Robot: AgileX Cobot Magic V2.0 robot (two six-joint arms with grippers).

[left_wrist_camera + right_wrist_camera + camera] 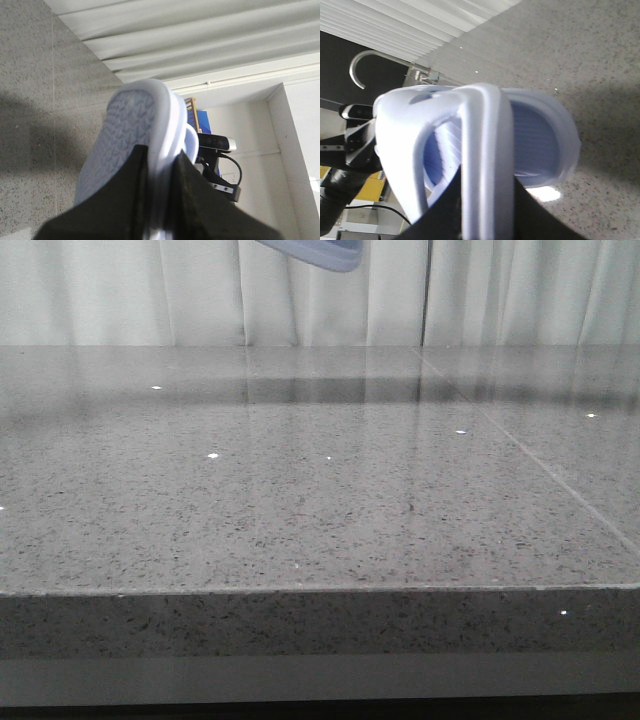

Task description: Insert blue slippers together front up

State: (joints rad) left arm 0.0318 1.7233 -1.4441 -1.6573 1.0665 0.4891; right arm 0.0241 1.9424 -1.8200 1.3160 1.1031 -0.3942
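In the front view only a bit of a pale lavender-blue slipper (318, 252) shows at the top edge, high above the grey table (300, 500); neither gripper shows there. In the left wrist view my left gripper (161, 167) is shut on the edge of a slipper (132, 125), whose patterned sole faces the camera. In the right wrist view my right gripper (487, 192) is shut on the rim of a slipper (485, 130). Its wide strap (400, 135) and ridged blue footbed (535, 135) show. Both slippers hang in the air above the table.
The grey speckled stone table (600, 60) fills the front view up to white curtains (500, 290) at the back. A camera on a stand (216, 144) shows behind the left slipper. A metal hook (357, 67) is seen past the table in the right wrist view.
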